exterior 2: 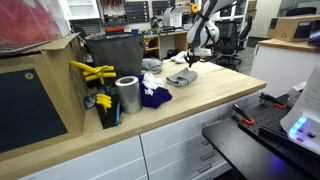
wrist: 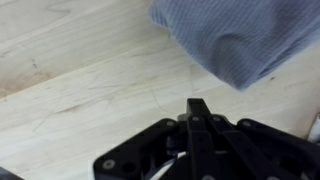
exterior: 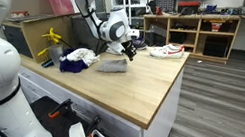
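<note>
**1.** Black two-finger gripper [wrist: 198, 104] on a white jointed arm, the only arm in the scene. It is being held clenched, with the fingers pressed together and nothing being grasped between them. In both exterior views the gripper [exterior: 130, 52] [exterior 2: 190, 60] is being carried low over the table, pointing down.

**2.** Folded, soft, woven grey cloth [wrist: 240, 40]. It is being shown flat on the table, just beside the gripper and apart from it. In the wrist view it is being seen ahead of the fingertips and off toward the upper right, with a strip of bare wood being left between. Its near edge is being seen running slantwise. Its long axis cannot be told there, since the cloth is being cut off by the frame. In an exterior view the grey cloth [exterior: 113, 64] is being shown as a low oblong pad.

**3.** Pale wooden tabletop [wrist: 80, 90], smooth and faintly scratched. The grey cloth is being borne by it.

**4.** Crumpled dark blue and white cloth [exterior 2: 155, 97]. It is being seen near the grey cloth, on the side away from the gripper.

**5.** Shiny upright metal cylinder [exterior 2: 127, 95]. It is being seen beyond the blue bundle, well apart from the grey cloth.

**6.** Yellow plastic pieces [exterior 2: 90, 72], hard and angular. They are being seen farther still from the grey cloth.

**7.** What looks like a white-and-red shoe [exterior: 169, 51]. It is being seen well apart from the grey cloth, on the gripper's side.
</note>
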Controlling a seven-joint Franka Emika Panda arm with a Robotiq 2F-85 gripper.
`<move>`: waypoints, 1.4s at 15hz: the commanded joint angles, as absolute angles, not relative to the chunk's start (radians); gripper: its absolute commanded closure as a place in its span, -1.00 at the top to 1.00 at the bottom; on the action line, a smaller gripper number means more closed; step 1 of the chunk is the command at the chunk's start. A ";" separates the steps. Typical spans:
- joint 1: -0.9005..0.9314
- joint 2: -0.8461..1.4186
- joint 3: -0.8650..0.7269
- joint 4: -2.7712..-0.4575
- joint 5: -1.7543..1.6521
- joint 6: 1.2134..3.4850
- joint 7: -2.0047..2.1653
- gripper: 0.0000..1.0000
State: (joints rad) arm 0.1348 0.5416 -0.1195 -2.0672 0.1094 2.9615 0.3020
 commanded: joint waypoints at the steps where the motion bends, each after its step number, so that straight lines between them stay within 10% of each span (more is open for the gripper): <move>1: 0.083 0.418 -0.024 -2.134 0.160 2.877 0.273 -1.00; 21: 0.003 -0.018 -0.002 -2.137 0.128 1.994 0.020 -1.00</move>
